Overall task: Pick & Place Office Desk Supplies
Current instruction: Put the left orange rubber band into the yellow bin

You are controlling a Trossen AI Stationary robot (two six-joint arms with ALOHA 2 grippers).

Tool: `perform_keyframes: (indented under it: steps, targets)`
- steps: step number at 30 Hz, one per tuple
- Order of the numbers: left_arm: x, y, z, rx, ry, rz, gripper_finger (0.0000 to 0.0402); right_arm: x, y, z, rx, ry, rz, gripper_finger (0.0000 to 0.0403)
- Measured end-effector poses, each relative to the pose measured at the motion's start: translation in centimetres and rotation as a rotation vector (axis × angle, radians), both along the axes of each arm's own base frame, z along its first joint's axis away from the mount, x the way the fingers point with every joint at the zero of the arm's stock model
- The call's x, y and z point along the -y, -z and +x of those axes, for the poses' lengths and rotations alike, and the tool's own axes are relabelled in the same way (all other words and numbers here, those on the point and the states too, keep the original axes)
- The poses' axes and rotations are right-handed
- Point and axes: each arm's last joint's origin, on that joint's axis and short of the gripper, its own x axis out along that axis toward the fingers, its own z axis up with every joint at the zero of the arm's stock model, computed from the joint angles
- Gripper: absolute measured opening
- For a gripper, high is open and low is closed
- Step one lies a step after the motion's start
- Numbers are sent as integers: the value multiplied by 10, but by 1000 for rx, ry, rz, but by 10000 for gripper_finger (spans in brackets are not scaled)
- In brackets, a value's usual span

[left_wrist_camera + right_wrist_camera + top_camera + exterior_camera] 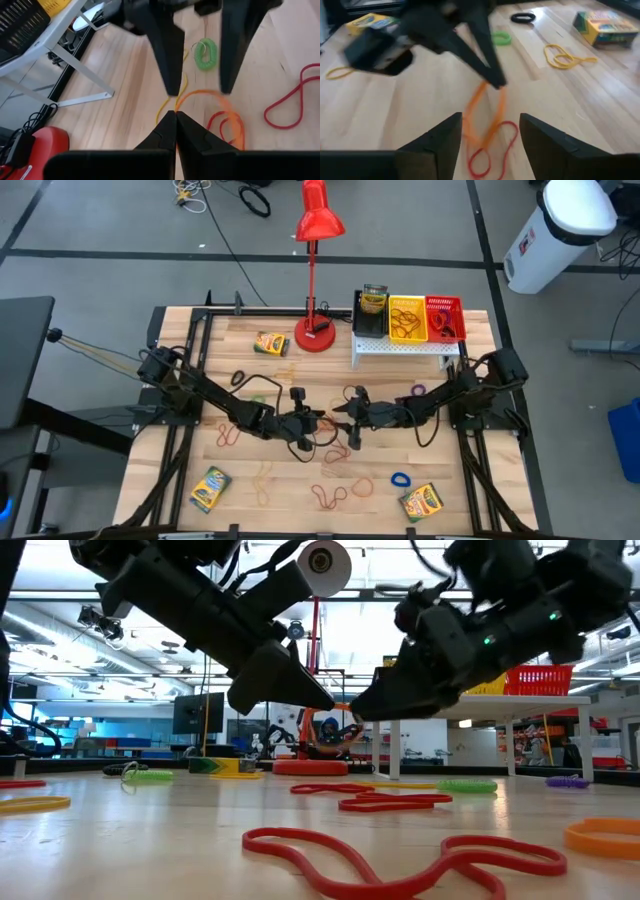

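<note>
- Far left, front of table: a crayon box [210, 488] lying flat, untouched. Another crayon box [271, 343] sits further back, near the red lamp [318, 240]. Both well away from the action.
- Left gripper [318, 420], mid-table: fingers pinched tight on an orange rubber band [226, 113]. In the left wrist view the tips meet w/ the band running out from between them, so it's holding the loop up off the wood, prob. so the other arm can get at it.
- Right gripper [345, 416] faces it tip to tip, just beside. Its fingers [440, 140] stand apart w/ nothing between them; the orange loop hangs from the left one's tips in front of that gap. Looks like a handover, though which way I can't tell.
- Table round them: loose bands everywhere – red band [400, 858] at the front, green band [501, 37], blue band [400, 479].
- Right front: third crayon box [422, 500], lying flat.
- Back right, raised on a white rack [405, 346]: black bin [371, 313], yellow bin [407, 319], red bin [444, 318]. The yellow and red ones already hold bands, so I'd guess the orange one goes there; most of the job's left.
</note>
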Motion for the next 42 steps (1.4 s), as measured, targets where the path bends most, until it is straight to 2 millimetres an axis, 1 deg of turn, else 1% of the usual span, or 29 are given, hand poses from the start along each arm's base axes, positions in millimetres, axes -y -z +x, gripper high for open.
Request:
perform_keyframes:
  steps: [3,6,8,10,12,13,16,20,23,25,27,29,31,35,39,42]
  targets:
    - [0,-1,1,10,-1,-4,7,6,5,5,-14,-15,41,187]
    - [0,-1,0,10,-1,-5,7,10,7,11,-15,-5,51,152]
    - [0,-1,0,18,-9,-19,8,11,8,11,-17,4,46,118]
    - [0,-1,0,32,-34,-33,14,10,8,11,-16,16,27,75]
    - [2,-1,-1,44,-58,-22,28,10,8,11,-9,15,3,26]
    - [4,-1,-2,46,-63,-10,37,8,7,11,-4,5,-8,14]
    - [14,-2,-6,30,-36,43,75,8,7,11,1,0,-14,16]
    - [28,-2,-11,5,25,87,135,8,7,11,-8,2,-21,6]
    - [32,-8,-18,-39,64,112,174,9,9,10,-28,23,-34,8]
    - [32,-12,-23,-86,85,140,189,10,8,8,-47,41,-50,4]
    - [28,-14,-30,-115,126,134,191,11,3,6,-61,66,-67,5]
    - [17,-12,-39,-107,186,75,182,10,-4,1,-70,97,-96,4]
    - [1,-8,-50,-67,254,-12,162,6,-16,-5,-66,132,-141,4]
    - [-31,1,-78,99,344,-163,116,1,-45,-23,-56,221,-218,3]
    - [-49,1,-107,304,358,-234,85,9,-83,-49,-34,358,-291,2]
    - [-58,3,-124,409,339,-253,78,19,-117,-71,-9,475,-336,2]
